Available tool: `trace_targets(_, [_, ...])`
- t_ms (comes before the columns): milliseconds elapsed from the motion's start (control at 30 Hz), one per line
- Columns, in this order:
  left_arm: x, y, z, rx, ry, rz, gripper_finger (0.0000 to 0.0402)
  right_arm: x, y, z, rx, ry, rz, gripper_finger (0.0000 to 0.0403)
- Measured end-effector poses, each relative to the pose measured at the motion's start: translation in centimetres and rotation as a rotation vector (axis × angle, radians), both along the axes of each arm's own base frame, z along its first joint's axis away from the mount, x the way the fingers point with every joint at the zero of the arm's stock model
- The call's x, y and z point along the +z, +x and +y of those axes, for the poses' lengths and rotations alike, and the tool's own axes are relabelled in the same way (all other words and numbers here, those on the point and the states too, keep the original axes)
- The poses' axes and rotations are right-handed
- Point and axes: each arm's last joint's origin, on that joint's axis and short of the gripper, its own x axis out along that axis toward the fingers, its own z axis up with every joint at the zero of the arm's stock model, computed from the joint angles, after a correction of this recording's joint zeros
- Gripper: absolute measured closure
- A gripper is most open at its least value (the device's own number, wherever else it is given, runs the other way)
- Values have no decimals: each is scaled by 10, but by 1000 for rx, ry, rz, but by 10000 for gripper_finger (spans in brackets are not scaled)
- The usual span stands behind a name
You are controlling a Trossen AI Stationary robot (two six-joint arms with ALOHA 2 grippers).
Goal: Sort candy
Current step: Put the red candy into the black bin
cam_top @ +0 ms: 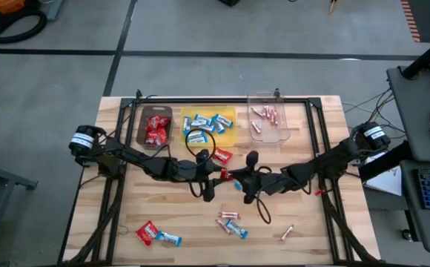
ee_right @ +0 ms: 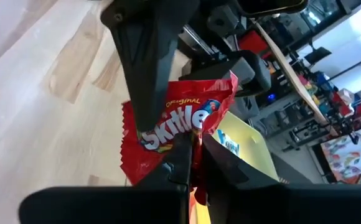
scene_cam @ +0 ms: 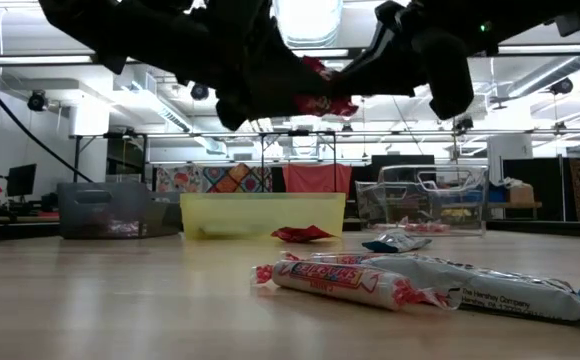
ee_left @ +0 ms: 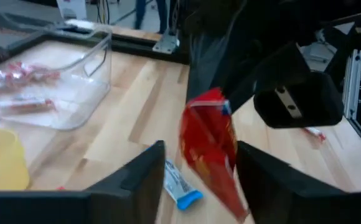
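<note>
Handover mid-air: your right gripper point(ee_right: 193, 163) is pinched tight on the red packet's point(ee_right: 180, 121) edge. The left gripper point(ee_left: 196, 180) stands apart, fingers either side of the packet. Close the left fully on the packet body before you release the right, then carry it to the brown bin point(cam_top: 155, 127) behind the grippers.

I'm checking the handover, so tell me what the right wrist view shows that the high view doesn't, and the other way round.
Only the right wrist view shows the right gripper pinching the red packet at its edge, and the packet's lettering. Only the high view shows all three of the brown bin, yellow bin and clear bin along the table's far side, and loose candy near the front edge. Both show the left gripper at the same packet.
</note>
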Motion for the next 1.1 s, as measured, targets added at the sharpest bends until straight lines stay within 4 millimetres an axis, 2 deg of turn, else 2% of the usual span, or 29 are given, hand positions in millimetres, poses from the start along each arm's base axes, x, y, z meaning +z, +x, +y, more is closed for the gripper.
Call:
trace_targets(200, [1, 1, 0, -7, 29, 9, 379, 1, 2, -4, -25, 33, -16, 347])
trace_targets(367, [3, -2, 2, 7, 41, 51, 385, 6, 1, -11, -130, 81, -65, 298])
trace_targets(500, [13, -23, 17, 114, 99, 219, 395, 15, -3, -18, -244, 116, -126, 261])
trace_targets(667, [37, -76, 57, 384, 187, 466, 394, 20, -4, -22, -278, 175, -166, 233])
trace_targets(833, [57, -129, 109, 681, 183, 623, 394, 19, -4, -23, -285, 194, -173, 228])
trace_targets(933, [58, -153, 141, 745, 39, 714, 395, 17, -3, -23, -291, 207, -172, 229])
trace_targets(1100, [44, -181, 188, 650, -258, 803, 395, 16, -3, -23, -297, 227, -177, 227])
